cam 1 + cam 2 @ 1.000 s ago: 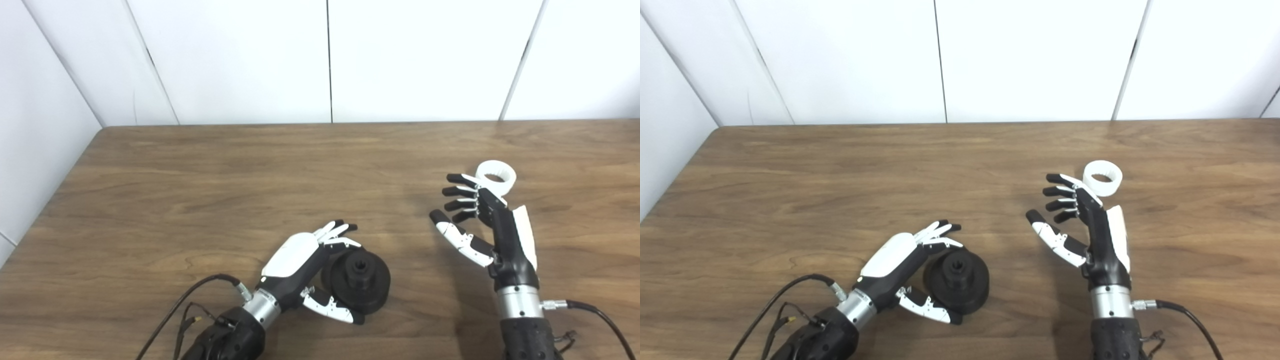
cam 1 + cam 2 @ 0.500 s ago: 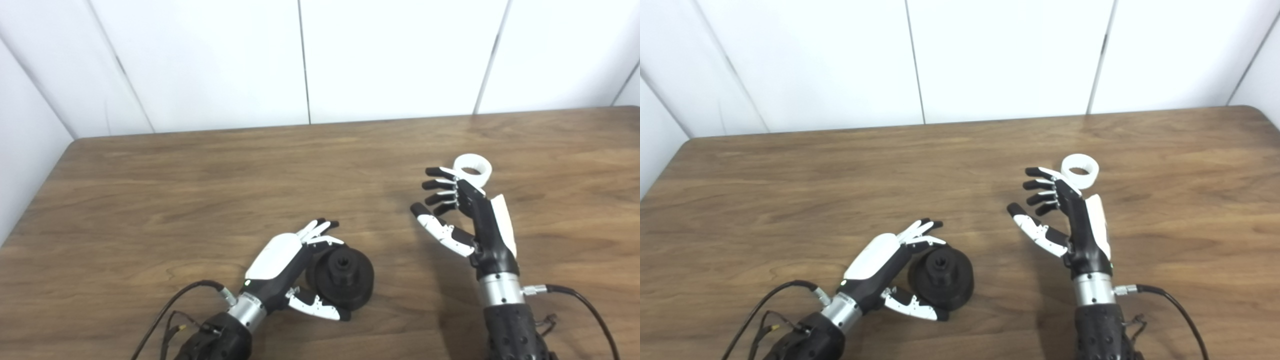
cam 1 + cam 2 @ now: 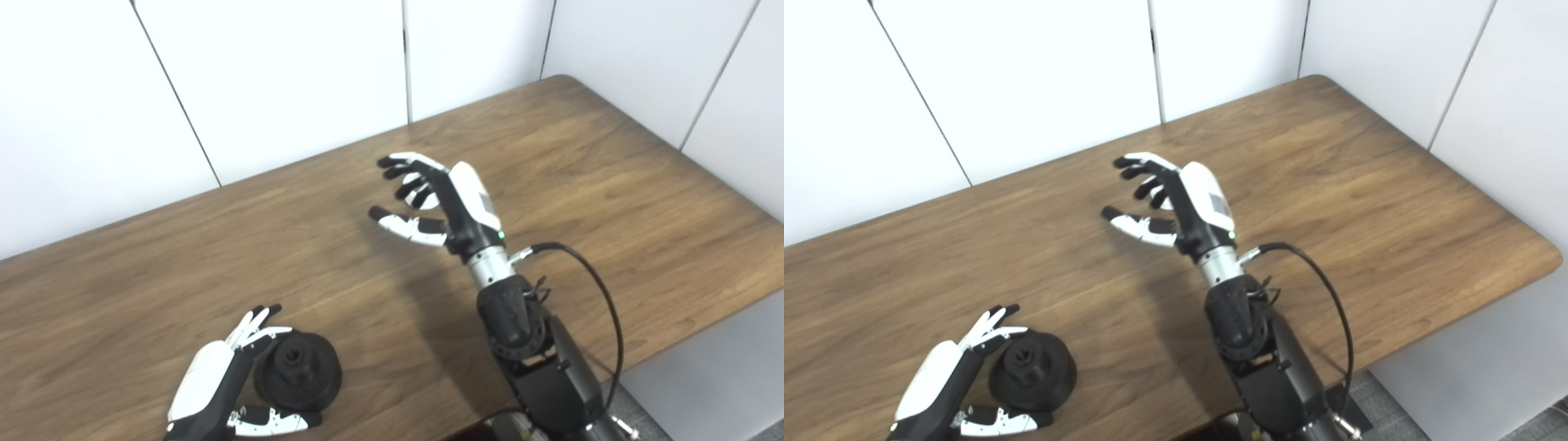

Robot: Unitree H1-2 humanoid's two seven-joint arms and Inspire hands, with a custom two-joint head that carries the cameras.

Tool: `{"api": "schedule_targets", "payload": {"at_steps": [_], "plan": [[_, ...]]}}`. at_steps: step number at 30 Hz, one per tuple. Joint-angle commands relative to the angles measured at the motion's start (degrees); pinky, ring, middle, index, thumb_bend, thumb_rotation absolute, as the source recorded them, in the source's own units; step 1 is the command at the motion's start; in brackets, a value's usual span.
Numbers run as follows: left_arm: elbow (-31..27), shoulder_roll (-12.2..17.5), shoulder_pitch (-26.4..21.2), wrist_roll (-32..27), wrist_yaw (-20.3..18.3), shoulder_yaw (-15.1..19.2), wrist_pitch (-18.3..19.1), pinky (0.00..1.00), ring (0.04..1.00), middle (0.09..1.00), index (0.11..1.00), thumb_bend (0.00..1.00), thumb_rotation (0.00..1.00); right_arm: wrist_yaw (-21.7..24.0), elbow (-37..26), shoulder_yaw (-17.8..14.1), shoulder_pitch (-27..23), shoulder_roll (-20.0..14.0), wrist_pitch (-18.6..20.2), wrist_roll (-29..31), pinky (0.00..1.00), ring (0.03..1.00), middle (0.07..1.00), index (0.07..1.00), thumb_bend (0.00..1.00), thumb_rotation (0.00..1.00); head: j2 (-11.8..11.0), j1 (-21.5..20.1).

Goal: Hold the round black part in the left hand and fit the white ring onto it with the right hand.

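Observation:
The round black part sits on the wooden table at the bottom left. My left hand is open and cupped around the part's left side, fingers behind it and thumb in front. It also shows in the right eye view. My right hand is open, raised over the middle of the table, fingers spread and curled. The white ring shows only as a small white sliver behind the fingers. The rest of it is hidden by the hand.
The table's right edge and rounded front right corner are in view, with grey floor below. A black cable loops from my right wrist. White wall panels stand behind the table.
The whole picture has swung right and tilted, so the camera moved. My right hand now covers the white ring, which showed beyond its knuckles before. My left hand stays cupped at the black part.

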Motion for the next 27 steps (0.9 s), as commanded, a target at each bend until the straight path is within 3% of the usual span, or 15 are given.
{"api": "schedule_targets", "payload": {"at_steps": [1,9,19,27], "plan": [[0.6,0.6,-0.1,0.1,-0.2,0.2,-0.3,0.94,1.000,0.960,0.703,0.96,0.27,-1.1,-2.1,-1.3,-3.0,-2.1,0.8,-2.1,0.50,0.645,0.721,0.731,0.60,0.39,0.0,0.4],[0.2,0.2,0.3,0.4,-0.2,0.3,0.3,0.93,1.000,0.951,0.694,0.97,0.26,1.1,-0.5,-4.2,-6.6,-9.2,4.1,-4.5,0.64,0.829,0.875,0.760,0.62,0.45,-0.6,-0.2],[-0.1,0.5,0.7,0.6,-0.1,0.4,-0.1,0.92,0.999,0.958,0.705,0.96,0.26,6.7,4.9,-2.0,-12.2,-16.6,6.7,-6.3,0.69,0.882,0.915,0.800,0.69,0.53,-0.5,0.6],[0.1,-0.2,0.6,1.0,0.2,0.3,0.2,0.92,0.998,0.952,0.699,0.96,0.27,9.1,13.4,1.4,-17.1,-20.4,5.7,-6.3,0.71,0.900,0.927,0.803,0.70,0.57,-0.5,1.2]]}}
